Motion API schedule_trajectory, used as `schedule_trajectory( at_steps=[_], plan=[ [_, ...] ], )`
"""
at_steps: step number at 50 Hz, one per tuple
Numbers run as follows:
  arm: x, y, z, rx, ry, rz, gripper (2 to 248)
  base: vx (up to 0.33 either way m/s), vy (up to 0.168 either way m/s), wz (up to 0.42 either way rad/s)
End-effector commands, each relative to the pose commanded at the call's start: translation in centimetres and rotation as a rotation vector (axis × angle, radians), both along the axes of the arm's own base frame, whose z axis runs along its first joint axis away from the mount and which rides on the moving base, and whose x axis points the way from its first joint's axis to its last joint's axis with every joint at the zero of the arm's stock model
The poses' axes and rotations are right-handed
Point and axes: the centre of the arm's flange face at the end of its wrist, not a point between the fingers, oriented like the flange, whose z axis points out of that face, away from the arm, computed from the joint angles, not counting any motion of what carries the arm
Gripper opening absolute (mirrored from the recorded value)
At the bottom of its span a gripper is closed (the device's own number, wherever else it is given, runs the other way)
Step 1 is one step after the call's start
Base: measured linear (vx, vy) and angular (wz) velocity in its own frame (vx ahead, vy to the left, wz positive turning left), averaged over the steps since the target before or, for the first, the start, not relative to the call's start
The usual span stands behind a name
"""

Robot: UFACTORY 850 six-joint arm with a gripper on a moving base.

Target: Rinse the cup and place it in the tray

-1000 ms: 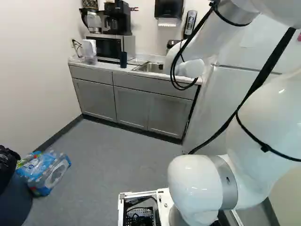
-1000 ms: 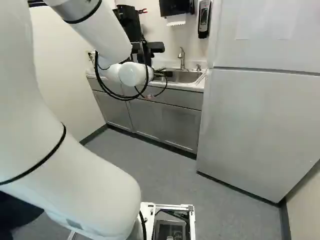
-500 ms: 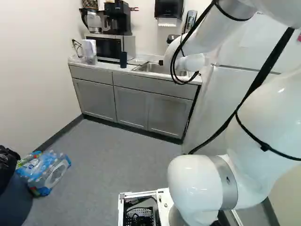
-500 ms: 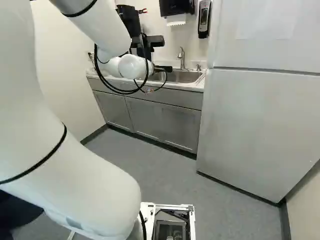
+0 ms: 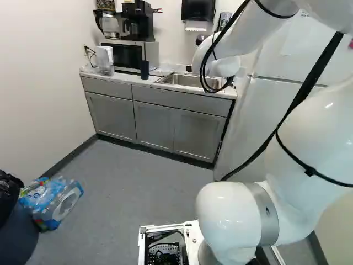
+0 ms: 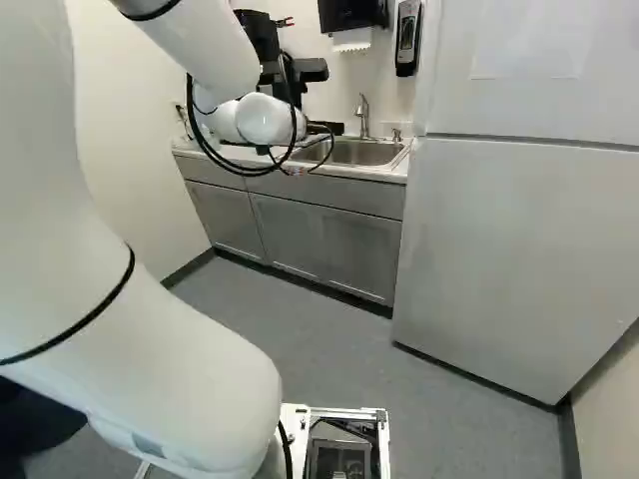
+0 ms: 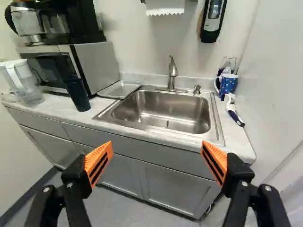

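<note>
Countertop: blue cup partly hides clear vessel; end effector spread wide, empty.

The arm's wrist now sits higher in both base views than before.

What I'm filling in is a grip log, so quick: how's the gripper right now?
Gripper: open, fingers wide apart, nothing held.
</note>
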Motion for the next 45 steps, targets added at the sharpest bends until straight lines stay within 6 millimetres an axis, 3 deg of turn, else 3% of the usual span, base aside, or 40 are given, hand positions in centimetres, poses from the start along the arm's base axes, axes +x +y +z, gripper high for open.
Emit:
schedule_trajectory(
  at_steps=[45],
  plan=[
    [1.5,0.0,4.3,-0.002,-0.017,0.003,247,0.000,0.000,0.000]
  ],
)
